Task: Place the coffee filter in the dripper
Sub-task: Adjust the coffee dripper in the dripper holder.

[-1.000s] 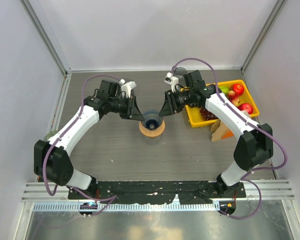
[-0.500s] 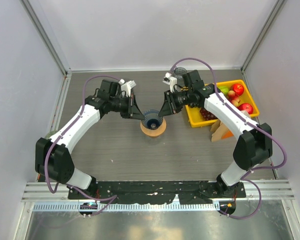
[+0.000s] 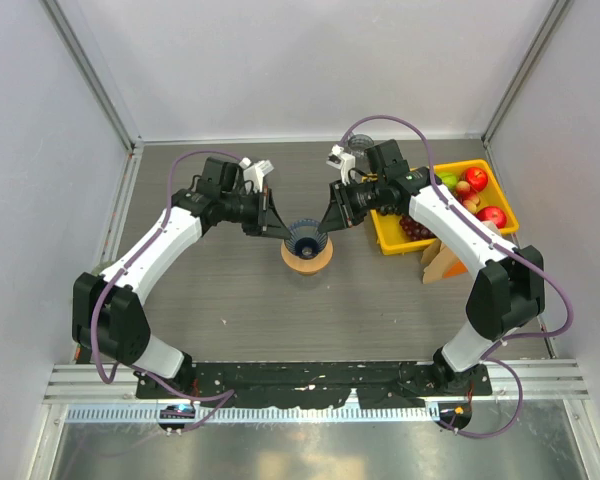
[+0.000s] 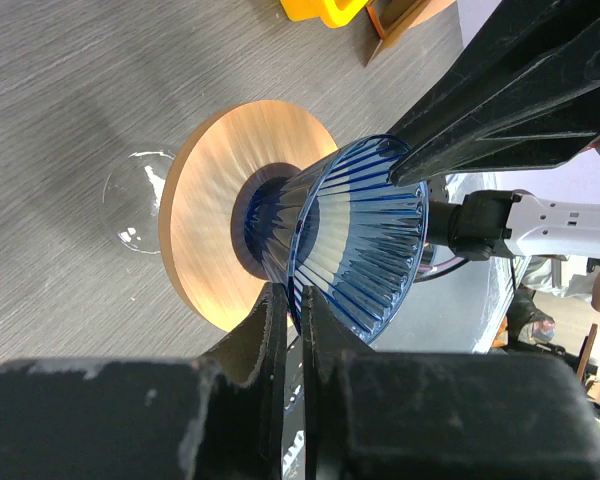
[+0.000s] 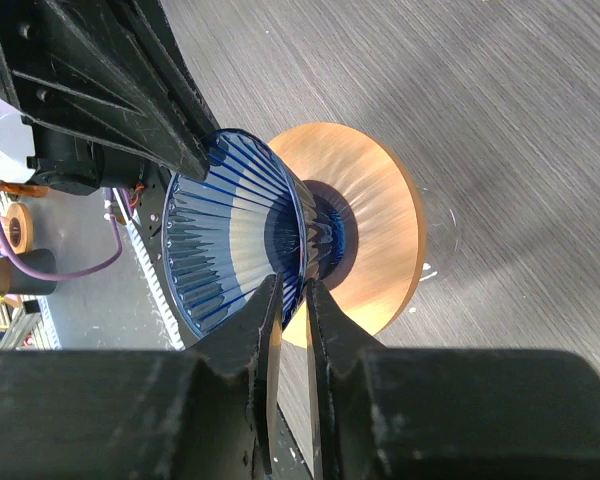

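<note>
Fingers pressed almost together, the left gripper [image 4: 295,296] pinches the left side of the blue ribbed dripper [image 4: 360,250] at its rim. Directly opposite, the right gripper [image 5: 290,292] nips the right side of the same rim in the same way. The cone stands upright between the two at mid-table with its mouth upward. Its neck sits in a round wooden collar [image 4: 215,215], and a clear glass vessel [image 4: 135,200] shows past the collar's edge.

No coffee filter can be picked out with certainty. Both wrist views show a pale sheen inside the cone, which may be paper or only light through the glass.

Both arms are equally close to the dripper, one on each side. If the filter has yet to be fetched, a likely source is the orange-brown carton [image 3: 442,262] beside the yellow fruit tray [image 3: 458,166]. It lies to the right, well nearer the right arm. That arm would probably have to let go of the rim first while the left steadies the cone. Any filter would need to go in from above, along the dripper's vertical axis.
</note>
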